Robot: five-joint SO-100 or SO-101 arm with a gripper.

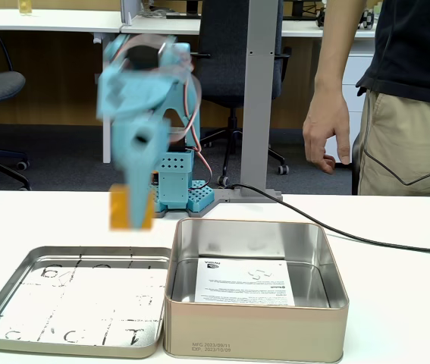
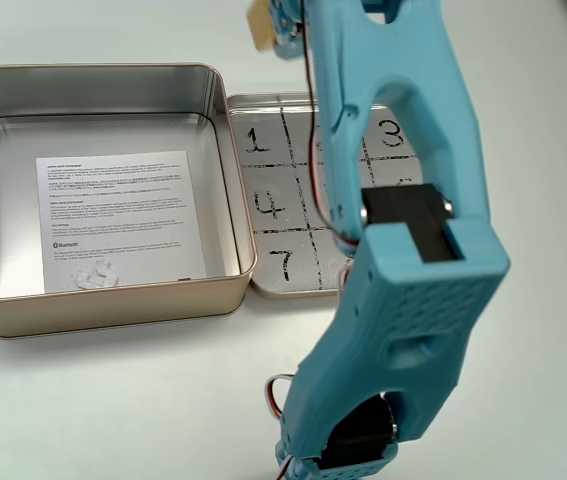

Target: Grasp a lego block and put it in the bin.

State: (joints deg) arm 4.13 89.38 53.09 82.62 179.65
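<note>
Fixed view from the front first: my light-blue plastic arm is blurred, and its gripper [image 1: 132, 206] is closed on the small yellow-orange lego block [image 1: 131, 211], which hangs in the air clear of the white desk [image 1: 397, 296]. From this side the block sits above the far edge of the shallow flat metal lid tray with black markings [image 1: 74, 299], just left of the deep square silver metal tin [image 1: 256, 334]. The tin and the tray stand side by side, touching or nearly so, and the tin has a white printed paper [image 1: 245, 282] lying on its bottom. A black cable [image 1: 351, 239] runs across the desk behind the tin. A person in a dark shirt and beige trousers stands behind the desk at the right, one hand [image 1: 327, 133] hanging loose. Fixed view from above next: the arm [image 2: 403, 230] crosses the tray [image 2: 283, 215], covering part of its numbered grid, and I can see the block [image 2: 260, 25] held at the top edge of the picture beyond the tray's far rim, though I cannot make out the fingers here. The tin [image 2: 103, 300] lies to the left with the paper [image 2: 118, 215] flat inside.
</note>
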